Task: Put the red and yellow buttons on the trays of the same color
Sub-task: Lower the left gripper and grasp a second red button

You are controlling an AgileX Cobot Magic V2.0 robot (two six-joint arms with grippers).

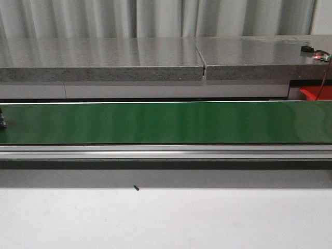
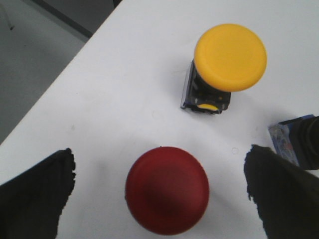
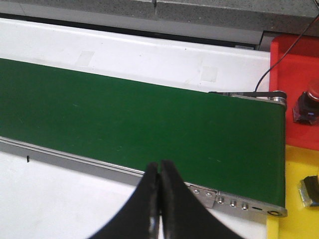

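Two buttons lie under the left gripper (image 2: 159, 199), its fingers spread either side of the red button (image 2: 167, 190).
Pick-up stage, by my judgement: next, descend and close on it. Yellow button (image 2: 229, 57) stands nearby; right gripper (image 3: 159, 199) is pressed together above the green belt (image 3: 124, 124), near the red tray (image 3: 294, 64) and yellow tray (image 3: 294, 194).
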